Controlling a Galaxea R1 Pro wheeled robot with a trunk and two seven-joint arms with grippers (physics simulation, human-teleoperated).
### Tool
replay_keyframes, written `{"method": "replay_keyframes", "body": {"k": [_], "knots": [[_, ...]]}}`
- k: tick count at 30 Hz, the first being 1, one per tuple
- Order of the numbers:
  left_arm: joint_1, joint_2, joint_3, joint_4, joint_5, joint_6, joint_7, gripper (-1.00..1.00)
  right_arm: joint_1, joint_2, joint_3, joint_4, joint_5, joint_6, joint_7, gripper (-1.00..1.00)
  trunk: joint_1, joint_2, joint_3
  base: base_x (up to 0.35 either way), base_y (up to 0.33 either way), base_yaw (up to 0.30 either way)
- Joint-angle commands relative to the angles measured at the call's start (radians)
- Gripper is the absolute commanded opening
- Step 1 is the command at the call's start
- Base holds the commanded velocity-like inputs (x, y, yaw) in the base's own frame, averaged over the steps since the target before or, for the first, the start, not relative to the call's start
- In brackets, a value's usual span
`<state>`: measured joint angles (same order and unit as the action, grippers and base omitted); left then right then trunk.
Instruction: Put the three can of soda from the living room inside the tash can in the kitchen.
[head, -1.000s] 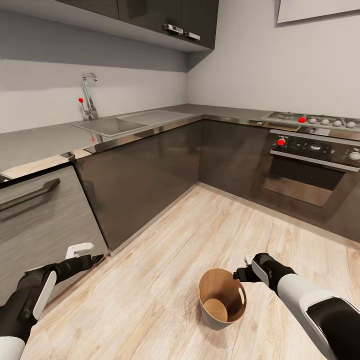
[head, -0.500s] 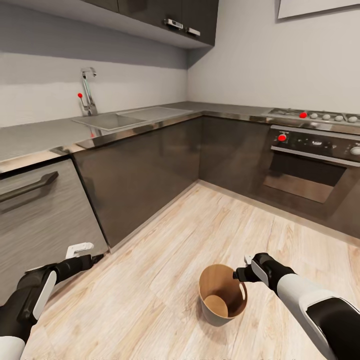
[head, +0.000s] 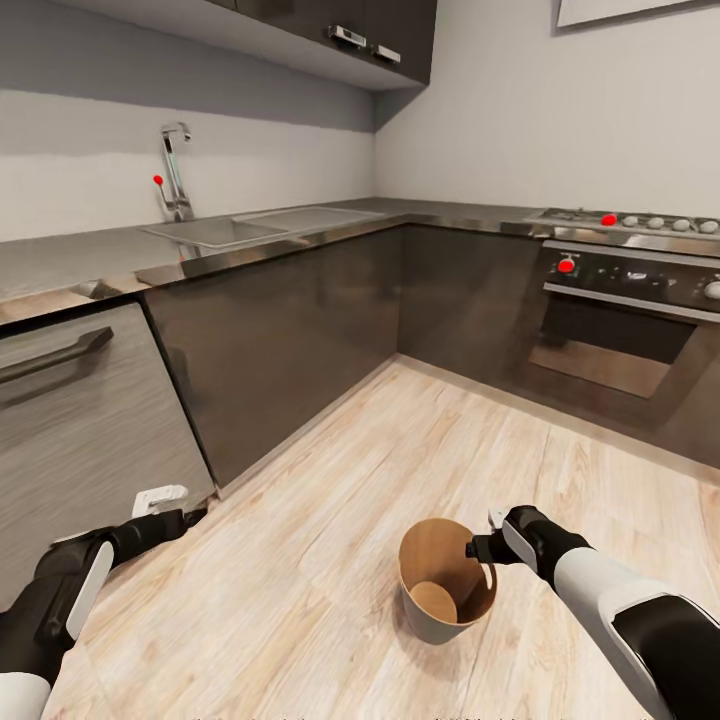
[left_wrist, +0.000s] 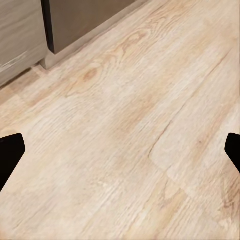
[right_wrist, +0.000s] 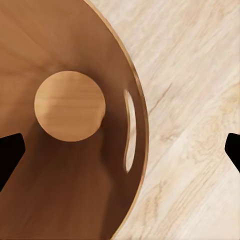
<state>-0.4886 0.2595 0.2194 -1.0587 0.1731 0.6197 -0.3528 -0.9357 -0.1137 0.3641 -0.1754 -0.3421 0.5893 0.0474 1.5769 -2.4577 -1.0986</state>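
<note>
In the kitchen, the tash can (head: 432, 628), grey outside and brown inside, stands on the wood floor low in the head view. My right gripper (head: 478, 548) hangs open just above its right rim. The right wrist view looks down into the tash can (right_wrist: 75, 30): a bare round bottom, a handle slot in the wall, and my right gripper (right_wrist: 121, 152) with its fingertips wide apart and nothing between them. My left gripper (head: 192, 518) is open over bare floor at the lower left, near the cabinet base, as the left wrist view (left_wrist: 122, 152) confirms. The can of soda are out of view.
Dark brown cabinets (head: 280, 340) with a grey worktop run along the left and back, carrying a steel sink (head: 215, 232) and tap (head: 175, 165). A built-in oven (head: 620, 340) under a gas hob (head: 640, 222) stands at the right. A grey drawer front (head: 80, 420) is close to my left arm.
The whole head view has shifted as the camera sank lower, so the worktop looks flatter. Both arms hold their places in the view, but the tash can has shifted up a little.
</note>
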Motion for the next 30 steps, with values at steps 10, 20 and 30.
{"method": "replay_keyframes", "body": {"k": [10, 20, 30], "knots": [[0.0, 0.0, 0.0, -0.001, 0.0, 0.0, 0.0, 1.0, 0.0, 0.0, 0.001, 0.0, 0.0, -0.02, 0.002, 1.0, 0.025, -0.043, -0.034, 0.0, 0.0, 0.0], [0.0, 0.001, 0.0, -0.005, 0.0, 0.0, 0.0, 1.0, 0.0, 0.0, 0.001, 0.001, 0.0, -0.023, 0.002, 1.0, 0.027, -0.044, -0.05, 0.0, 0.0, 0.0], [0.0, 0.0, 0.0, -0.006, 0.0, 0.0, 0.0, 1.0, 0.0, -0.007, -0.001, 0.0, 0.0, -0.026, 0.002, 1.0, 0.029, -0.046, -0.073, 0.0, 0.0, 0.0]]}}
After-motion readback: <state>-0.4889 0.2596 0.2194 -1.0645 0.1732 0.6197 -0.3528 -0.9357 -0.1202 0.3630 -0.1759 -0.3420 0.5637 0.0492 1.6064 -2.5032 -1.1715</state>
